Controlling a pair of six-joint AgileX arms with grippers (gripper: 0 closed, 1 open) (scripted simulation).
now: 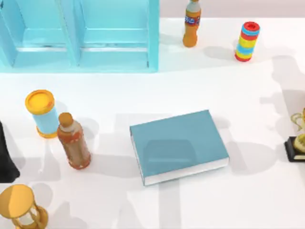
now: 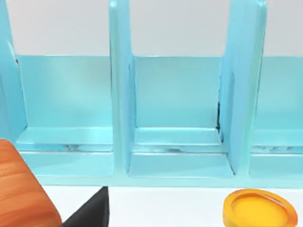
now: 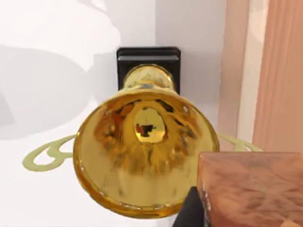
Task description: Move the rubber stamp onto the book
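The book (image 1: 178, 145) lies flat near the middle of the table, teal-blue cover up, white page edges toward the front, nothing on it. The rubber stamp is out of view. A dark part of my left arm (image 1: 5, 160) sits at the table's left edge, well left of the book. In the left wrist view an orange wood-grained rounded thing (image 2: 21, 191) sits beside a black part (image 2: 90, 213); I cannot tell what it is. In the right wrist view a reddish-brown block (image 3: 251, 189) lies close to the camera, also unidentified.
A light-blue cabinet (image 1: 78, 36) stands at the back left. A yellow-lidded can (image 1: 42, 113), a brownish bottle (image 1: 74, 140) and a golden hourglass (image 1: 21, 207) crowd the left. An orange bottle (image 1: 191, 24) and striped stack (image 1: 247, 41) stand at the back. A gold trophy (image 1: 299, 138) sits at the right edge.
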